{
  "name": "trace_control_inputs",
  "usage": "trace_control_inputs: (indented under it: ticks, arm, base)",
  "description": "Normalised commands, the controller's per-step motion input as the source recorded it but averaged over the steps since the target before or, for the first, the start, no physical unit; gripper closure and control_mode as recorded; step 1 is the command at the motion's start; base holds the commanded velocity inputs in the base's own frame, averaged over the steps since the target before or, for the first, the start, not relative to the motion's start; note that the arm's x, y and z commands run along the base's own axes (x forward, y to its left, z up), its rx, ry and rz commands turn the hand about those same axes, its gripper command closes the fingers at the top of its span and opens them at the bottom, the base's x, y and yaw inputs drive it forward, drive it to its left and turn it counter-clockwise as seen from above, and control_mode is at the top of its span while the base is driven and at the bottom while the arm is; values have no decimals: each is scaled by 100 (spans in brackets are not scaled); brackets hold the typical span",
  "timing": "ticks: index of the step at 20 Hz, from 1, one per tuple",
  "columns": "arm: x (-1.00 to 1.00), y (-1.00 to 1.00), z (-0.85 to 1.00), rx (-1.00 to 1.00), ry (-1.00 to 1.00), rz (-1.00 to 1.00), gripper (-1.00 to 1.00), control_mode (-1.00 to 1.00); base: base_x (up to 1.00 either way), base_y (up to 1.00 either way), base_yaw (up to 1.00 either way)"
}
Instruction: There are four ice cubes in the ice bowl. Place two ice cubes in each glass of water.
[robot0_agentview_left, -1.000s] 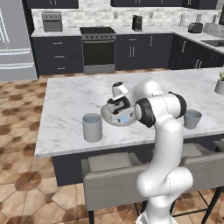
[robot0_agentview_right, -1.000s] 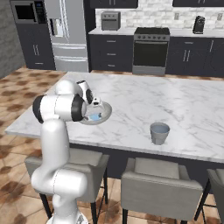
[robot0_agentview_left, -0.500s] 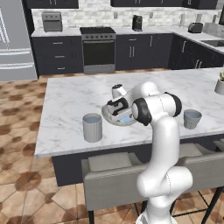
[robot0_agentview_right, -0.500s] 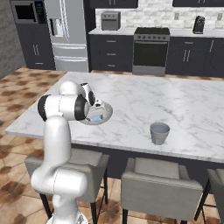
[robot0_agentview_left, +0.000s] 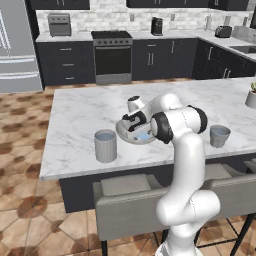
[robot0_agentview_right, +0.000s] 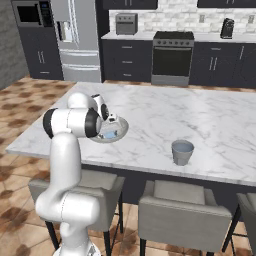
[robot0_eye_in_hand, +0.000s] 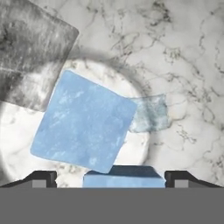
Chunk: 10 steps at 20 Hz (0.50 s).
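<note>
The ice bowl (robot0_agentview_left: 125, 134) sits mid-counter between the two glasses of water, one at its left (robot0_agentview_left: 105, 145) and one at its right (robot0_agentview_left: 220, 135). My gripper (robot0_agentview_left: 136, 126) reaches down into the bowl, open, with nothing gripped. In the hand view a large pale-blue ice cube (robot0_eye_in_hand: 83, 120) lies on the bowl's white floor (robot0_eye_in_hand: 13, 131), a fainter cube (robot0_eye_in_hand: 150, 113) beside it, a greyish one (robot0_eye_in_hand: 30, 57) at the upper left. Another cube (robot0_eye_in_hand: 124, 177) lies between my fingertips (robot0_eye_in_hand: 41, 178). The right base view shows the bowl (robot0_agentview_right: 121, 131), its ice (robot0_agentview_right: 111, 134) and one glass (robot0_agentview_right: 182, 151).
The marble island counter (robot0_agentview_left: 90, 112) has wide free room around the bowl. Grey stools (robot0_agentview_left: 130, 200) stand along its near edge. A small potted plant (robot0_agentview_left: 251, 96) is at the far right. Dark cabinets and a stove (robot0_agentview_left: 112, 55) line the back wall.
The hand has come down from just above the bowl into it, close over the ice cubes. The jaws stay wide. Bowl and glasses have not moved.
</note>
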Motion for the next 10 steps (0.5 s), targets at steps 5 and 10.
trace_control_inputs:
  ticks: [5,10]
  arm:
    - [-9,-4,0,0,0,0,-100,-100]
    - [-28,-16,1,0,2,0,-100,-100]
  base:
    - [0,0,0]
    - [0,0,0]
